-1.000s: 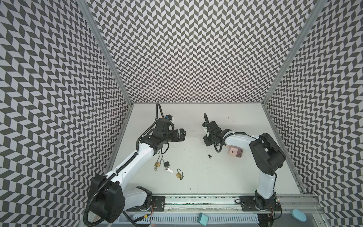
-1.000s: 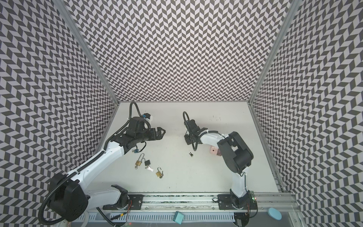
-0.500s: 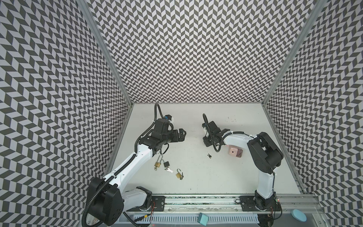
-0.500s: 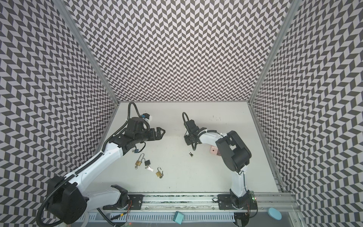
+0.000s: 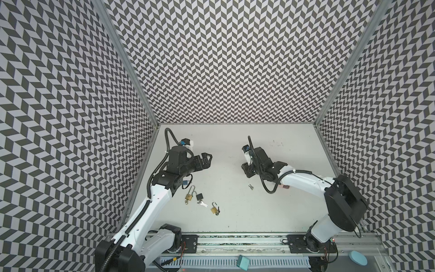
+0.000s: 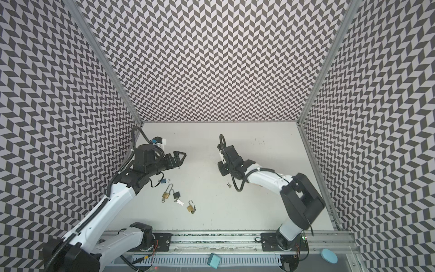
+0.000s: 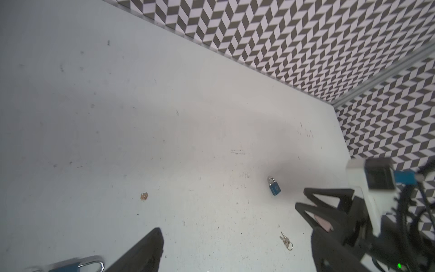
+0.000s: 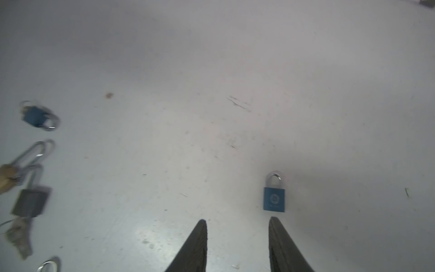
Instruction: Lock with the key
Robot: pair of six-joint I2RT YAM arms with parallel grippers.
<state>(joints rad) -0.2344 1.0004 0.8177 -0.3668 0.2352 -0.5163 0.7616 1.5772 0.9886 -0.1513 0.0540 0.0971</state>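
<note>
White tabletop (image 5: pixel 235 216) lies between chevron-patterned walls (image 5: pixel 223 58). Nearest, an aluminium rail (image 5: pixel 235 238) carries both arm bases. Just beyond it lie a small brass padlock (image 5: pixel 214 209) with its shackle swung open, a black square padlock (image 5: pixel 199 196) with a silver key (image 5: pixel 203 204) right against its base, and a long-shackled brass padlock (image 5: pixel 188 196). Farther back, what looks like a blue lock (image 5: pixel 185 182) sits half hidden under the left arm (image 5: pixel 160 200), and a small ring of keys (image 5: pixel 251 187) lies loose near the right arm (image 5: pixel 306 182). The left gripper (image 5: pixel 209 160) hangs over the table with jaws spread wide, holding nothing. The right gripper (image 8: pixel 237 221) has its jaws parted and empty. A blue padlock with a closed steel shackle (image 8: pixel 274 200) lies flat just past one fingertip, untouched.
</note>
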